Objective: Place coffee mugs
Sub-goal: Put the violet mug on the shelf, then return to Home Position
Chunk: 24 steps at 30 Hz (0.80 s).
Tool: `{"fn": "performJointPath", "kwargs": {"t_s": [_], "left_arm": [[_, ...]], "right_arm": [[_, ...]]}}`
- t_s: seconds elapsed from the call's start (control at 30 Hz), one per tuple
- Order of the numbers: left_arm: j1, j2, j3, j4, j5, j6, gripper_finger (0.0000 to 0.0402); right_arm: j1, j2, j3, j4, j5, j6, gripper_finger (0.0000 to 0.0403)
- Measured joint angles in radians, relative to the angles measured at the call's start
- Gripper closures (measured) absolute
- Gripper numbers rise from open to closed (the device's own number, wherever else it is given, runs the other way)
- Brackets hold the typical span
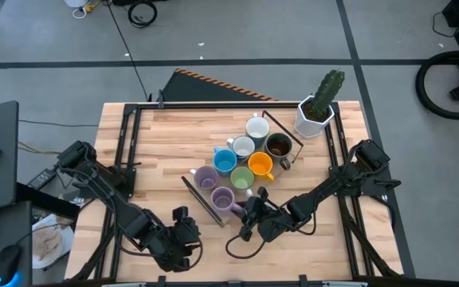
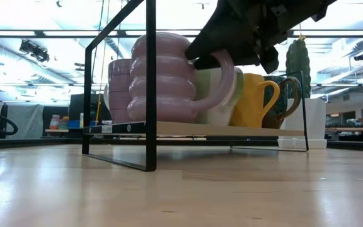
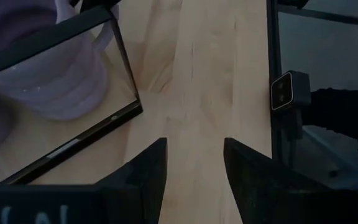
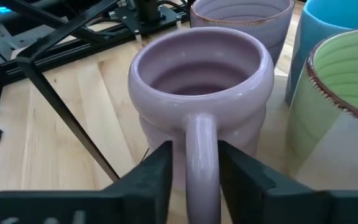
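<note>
Left gripper (image 3: 192, 163), fingers apart and holding nothing, waits above the bare table (image 1: 134, 151) at its near edge. Right gripper (image 4: 194, 162) is opening around the handle of a lilac mug (image 4: 201, 93) standing at the rack's (image 2: 150, 88) near end. Behind it cluster the second lilac mug (image 1: 205, 177), green mug (image 1: 242, 178), blue mug (image 1: 225, 162), orange mug (image 1: 260, 165) and the others; farthest stands the cactus pot (image 1: 312, 117).

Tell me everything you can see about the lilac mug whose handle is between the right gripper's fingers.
The lilac mug is glossy, ceramic-looking, with a bulging ringed body and a loop handle. It stands upright and empty on the black-framed glass rack, at its front corner, beside the second lilac mug and the green mug. The right gripper has its fingers on both sides of the handle.
</note>
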Motion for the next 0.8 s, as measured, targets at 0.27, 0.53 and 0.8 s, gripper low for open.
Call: {"fn": "performJointPath", "kwargs": {"t_s": [0.27, 0.53, 0.8], "left_arm": [[-0.049, -0.007, -0.015, -0.023, -0.064, 0.131, 0.0238], [-0.049, -0.188, -0.196, 0.101, -0.07, 0.214, 0.0259], [0.008, -0.495, -0.522, 0.389, -0.069, 0.276, 0.0283]], "right_arm": [[0.008, -0.065, 0.0, -0.059, -0.05, -0.021, 0.0195], [0.009, -0.263, 0.0, -0.218, -0.234, -0.102, 0.0137], [0.018, -0.562, -0.197, -0.216, -0.236, -0.135, 0.0117]]}}
